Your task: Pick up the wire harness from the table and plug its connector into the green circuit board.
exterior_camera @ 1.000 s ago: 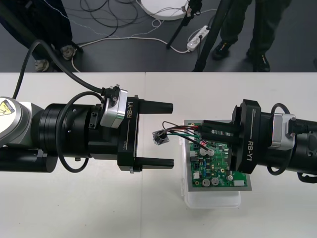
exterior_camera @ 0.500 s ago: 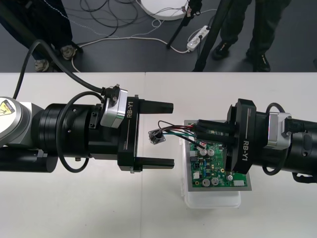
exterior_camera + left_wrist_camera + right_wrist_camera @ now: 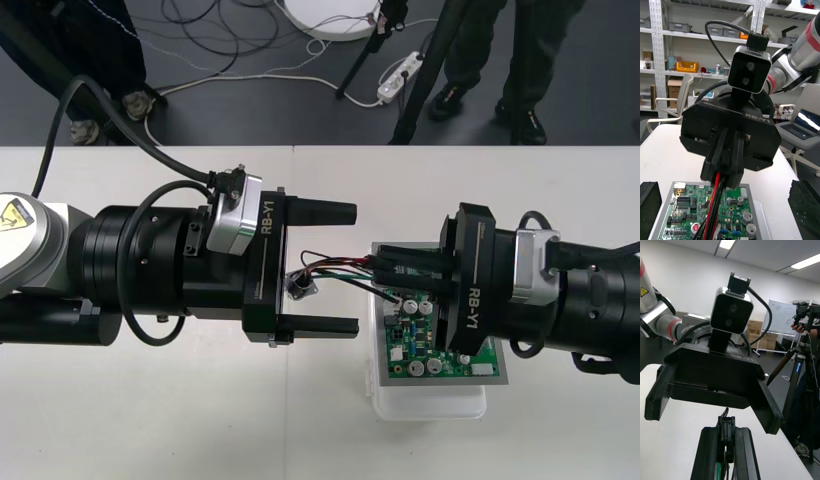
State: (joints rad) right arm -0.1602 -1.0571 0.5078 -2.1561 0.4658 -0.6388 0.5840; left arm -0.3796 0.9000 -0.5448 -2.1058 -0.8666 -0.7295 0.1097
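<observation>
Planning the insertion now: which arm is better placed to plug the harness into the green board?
Likely right. The right gripper is shut on the harness wires directly over the board; the left gripper stands open beside it, around the socket.

The fingers of my right gripper [image 3: 385, 272] look matt black, probably plastic. The wire harness [image 3: 335, 266] pinched between them has glossy red, black and green insulation. Its socket [image 3: 298, 287], between my left gripper's [image 3: 352, 268] spread matt fingers, is dull metal. Under my right jaws: glossy green circuit board [image 3: 428, 352], smooth white base [image 3: 430, 402], matt table [image 3: 150, 420].
</observation>
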